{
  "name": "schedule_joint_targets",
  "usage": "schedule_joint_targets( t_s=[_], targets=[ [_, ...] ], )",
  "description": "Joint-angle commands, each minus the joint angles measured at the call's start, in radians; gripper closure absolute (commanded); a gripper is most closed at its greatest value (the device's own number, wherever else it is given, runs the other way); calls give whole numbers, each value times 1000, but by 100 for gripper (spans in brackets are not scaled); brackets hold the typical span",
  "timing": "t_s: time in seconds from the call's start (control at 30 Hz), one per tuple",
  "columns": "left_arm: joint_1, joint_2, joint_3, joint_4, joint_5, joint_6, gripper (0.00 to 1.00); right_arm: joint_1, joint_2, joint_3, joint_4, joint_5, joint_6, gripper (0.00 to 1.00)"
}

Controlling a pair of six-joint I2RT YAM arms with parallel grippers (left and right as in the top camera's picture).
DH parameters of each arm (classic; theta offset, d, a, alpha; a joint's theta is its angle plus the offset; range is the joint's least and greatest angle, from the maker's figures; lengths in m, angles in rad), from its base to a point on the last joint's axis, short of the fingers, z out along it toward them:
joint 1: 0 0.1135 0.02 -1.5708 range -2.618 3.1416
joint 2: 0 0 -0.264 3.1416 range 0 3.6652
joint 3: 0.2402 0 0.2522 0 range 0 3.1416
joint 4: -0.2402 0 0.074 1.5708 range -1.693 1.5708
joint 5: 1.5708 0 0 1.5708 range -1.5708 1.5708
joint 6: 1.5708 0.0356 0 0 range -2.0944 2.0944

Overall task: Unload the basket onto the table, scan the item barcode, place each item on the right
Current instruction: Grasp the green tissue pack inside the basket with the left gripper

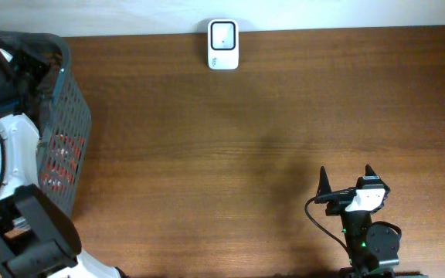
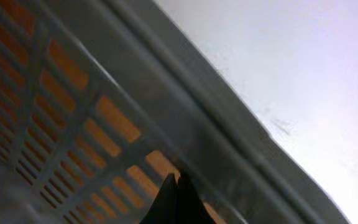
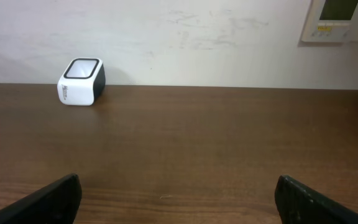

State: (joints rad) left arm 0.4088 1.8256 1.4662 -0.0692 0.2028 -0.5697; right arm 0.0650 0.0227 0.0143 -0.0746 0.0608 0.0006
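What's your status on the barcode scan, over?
Left gripper shut by the basket wall, nothing seen held. Right gripper open, empty, over table. Scanner at far edge, no item near it, path clear.

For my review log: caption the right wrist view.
Open right gripper over the wooden table, white scanner by the far wall.

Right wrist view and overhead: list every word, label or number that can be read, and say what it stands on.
Nothing here can be read as text.
scanner: small grey print on its white side, too small to read.
wall panel: yellow strip and marks under its screen, too blurred to read.
basket: no lettering shows.
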Motion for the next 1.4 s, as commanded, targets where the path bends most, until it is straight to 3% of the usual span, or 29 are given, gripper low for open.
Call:
schedule_joint_targets(
  t_s=[0.0, 0.3, 0.43, 0.47, 0.57, 0.63, 0.7, 0.8, 0.93, 1.37],
  targets=[
    [-12, 21, 8, 84, 14, -3, 100, -6, -4, -9, -3, -2, 3, 2],
    [23, -38, 8, 137, 15, -1, 100, -6, -4, -9, -3, -2, 3, 1],
    [48, -195, 8, -86, 41, 48, 92, -6, -4, -9, -3, -2, 3, 1],
    [58, -243, 8, -182, 40, 74, 74, -6, -4, -9, -3, -2, 3, 2],
    [89, -361, 8, -461, -31, 121, 69, -6, -4, -9, -3, -2, 3, 1],
    [101, -394, 8, -631, -253, 119, 54, -6, -4, -9, -3, -2, 3, 1],
    [101, -381, 8, -740, -410, 119, 31, -6, -4, -9, -3, -2, 3, 2],
    [101, -320, 8, -917, -553, 119, 13, -6, -4, -9, -3, -2, 3, 1],
    [101, -198, 7, -1015, -559, 120, 11, -6, -4, -9, -3, -2, 3, 1],
    [108, 9, 6, -1077, -567, 139, 15, -6, -4, -9, -3, -2, 3, 2]
  ],
)
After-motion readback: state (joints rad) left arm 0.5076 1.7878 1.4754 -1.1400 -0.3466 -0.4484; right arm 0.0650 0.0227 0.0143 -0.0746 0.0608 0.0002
